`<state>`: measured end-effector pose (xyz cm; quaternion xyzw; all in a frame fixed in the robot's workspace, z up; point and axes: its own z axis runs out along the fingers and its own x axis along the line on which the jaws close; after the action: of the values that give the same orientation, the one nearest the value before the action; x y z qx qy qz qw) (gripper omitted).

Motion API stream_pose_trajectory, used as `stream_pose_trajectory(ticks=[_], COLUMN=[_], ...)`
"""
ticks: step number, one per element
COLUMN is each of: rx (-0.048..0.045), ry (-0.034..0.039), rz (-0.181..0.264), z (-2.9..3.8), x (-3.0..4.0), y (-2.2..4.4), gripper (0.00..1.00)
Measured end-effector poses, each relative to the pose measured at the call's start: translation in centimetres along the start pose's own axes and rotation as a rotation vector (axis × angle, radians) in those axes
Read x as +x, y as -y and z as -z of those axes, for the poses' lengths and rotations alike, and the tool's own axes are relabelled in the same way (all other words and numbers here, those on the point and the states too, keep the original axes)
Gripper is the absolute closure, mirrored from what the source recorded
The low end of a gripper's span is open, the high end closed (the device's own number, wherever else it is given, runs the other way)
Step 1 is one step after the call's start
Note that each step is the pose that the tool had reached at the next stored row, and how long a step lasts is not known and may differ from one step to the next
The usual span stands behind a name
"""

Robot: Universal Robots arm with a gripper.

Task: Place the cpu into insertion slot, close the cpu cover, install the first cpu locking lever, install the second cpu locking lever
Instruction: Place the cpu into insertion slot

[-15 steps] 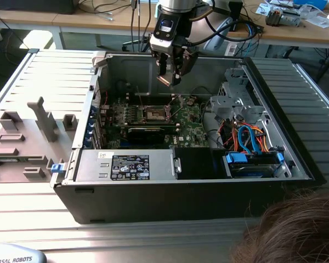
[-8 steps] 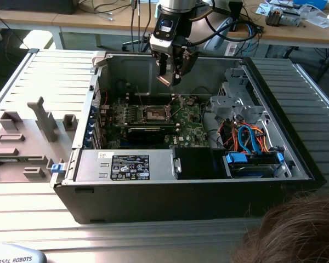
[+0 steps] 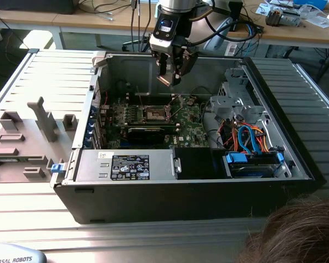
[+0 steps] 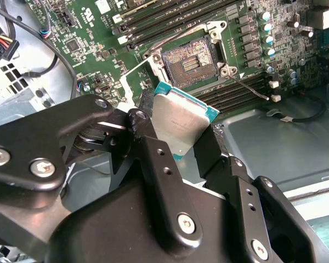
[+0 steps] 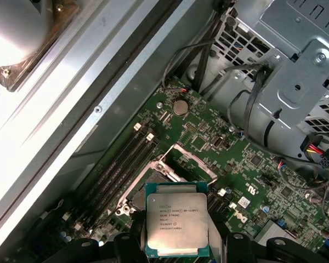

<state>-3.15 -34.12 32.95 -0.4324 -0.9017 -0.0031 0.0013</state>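
Black fingers [image 4: 153,159] of the claw [image 4: 178,127] pinch the cpu [image 4: 181,118] by 2 opposite edges, probably sparing its contacts. It hangs above the motherboard [image 4: 88,33], apart from the insertion slot [image 4: 191,61], whose cpu cover [image 4: 132,76] stands swung open to admit it.

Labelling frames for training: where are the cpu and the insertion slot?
the cpu [image 5: 176,226]: first wrist view, middle of its metal top.
the insertion slot [image 4: 189,61]: second wrist view, its dark centre.

Lab, open PC case [image 3: 181,200], cable-strewn benches [image 3: 98,22]
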Motion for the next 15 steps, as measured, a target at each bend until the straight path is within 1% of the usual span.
stream_pose_trajectory(ticks=[15], rx=[0.0], ry=[0.0001], rz=[-0.009], z=[-0.01], x=[0.0], y=[0.0], gripper=[0.46])
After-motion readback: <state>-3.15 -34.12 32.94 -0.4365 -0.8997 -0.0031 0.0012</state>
